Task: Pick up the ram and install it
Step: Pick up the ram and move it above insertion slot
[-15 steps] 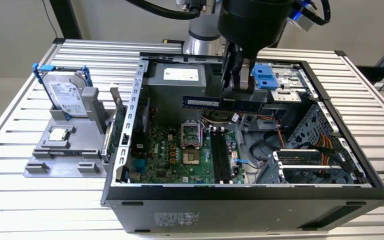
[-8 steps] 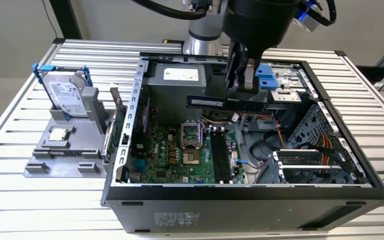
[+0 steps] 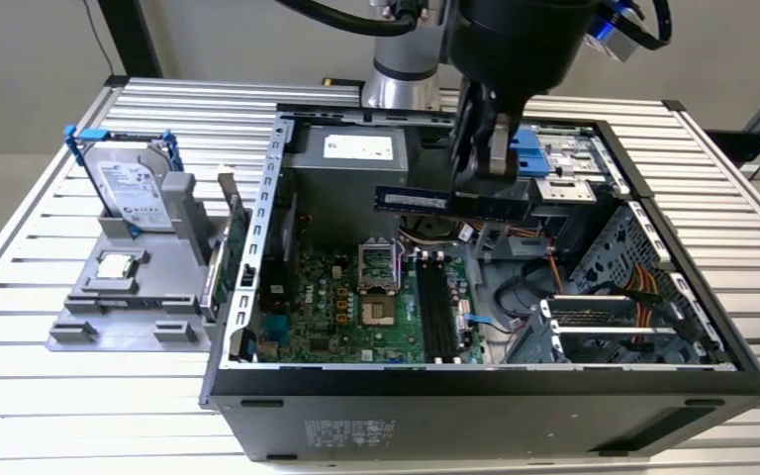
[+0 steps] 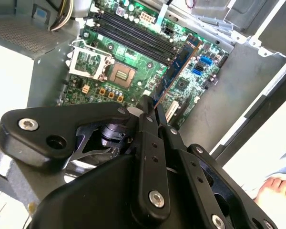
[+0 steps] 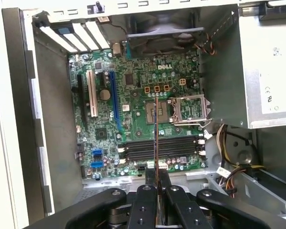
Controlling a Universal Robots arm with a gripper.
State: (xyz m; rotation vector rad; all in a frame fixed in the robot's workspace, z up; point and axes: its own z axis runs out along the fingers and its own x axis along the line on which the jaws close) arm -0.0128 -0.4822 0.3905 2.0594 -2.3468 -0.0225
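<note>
Exterior view, claw (image 3: 486, 190) pinching ram (image 3: 414, 200), hanging above motherboard (image 3: 347, 297) inside open computer case (image 3: 486, 406).

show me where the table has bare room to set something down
Bare table slats lie in front of the grey fixture, at the exterior view's left of the case, and behind the hard drive. Inside the case is crowded: motherboard, cables, and the gripper holding the ram.
</note>
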